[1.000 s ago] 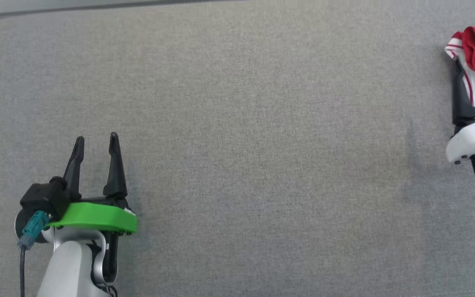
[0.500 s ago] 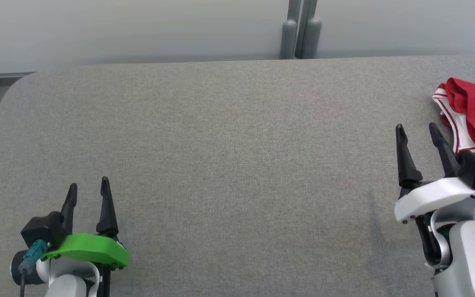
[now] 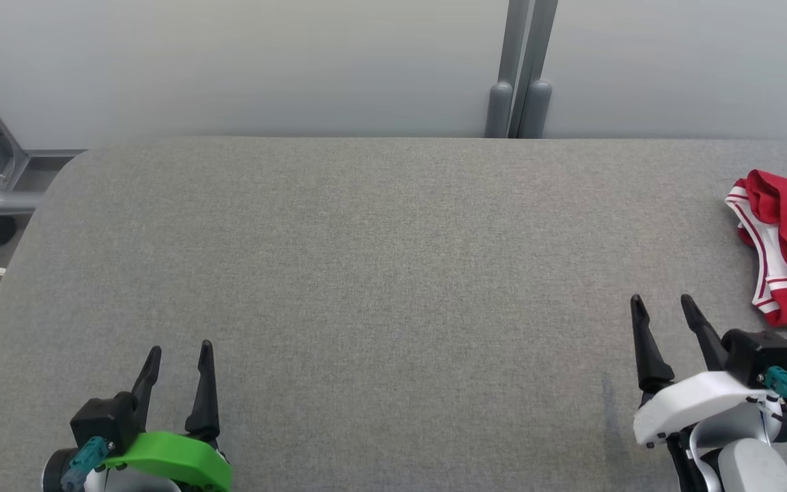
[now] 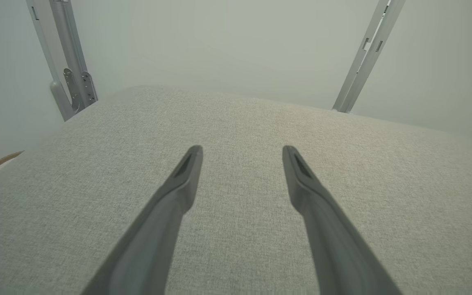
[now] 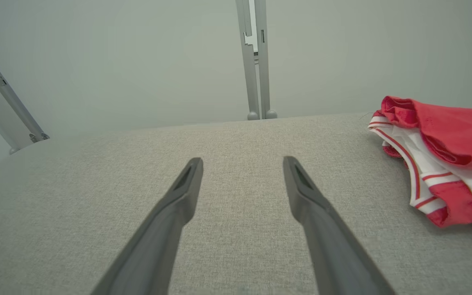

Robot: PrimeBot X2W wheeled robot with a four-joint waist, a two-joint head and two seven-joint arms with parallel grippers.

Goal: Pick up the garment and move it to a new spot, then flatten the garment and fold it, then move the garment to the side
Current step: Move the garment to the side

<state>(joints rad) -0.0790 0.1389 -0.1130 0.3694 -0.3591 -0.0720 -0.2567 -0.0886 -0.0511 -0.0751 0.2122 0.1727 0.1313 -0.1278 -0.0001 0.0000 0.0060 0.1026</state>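
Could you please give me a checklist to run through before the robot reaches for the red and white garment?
1. The left claw is open and holds nothing: ok.
2. The right claw is open and holds nothing: ok.
3. The garment lies apart from both claws, at the right side of the table: ok.
4. The garment lies flat: not ok, it is bunched.
5. The garment rests wholly on the table: cannot tell, since the picture edges cut it off.
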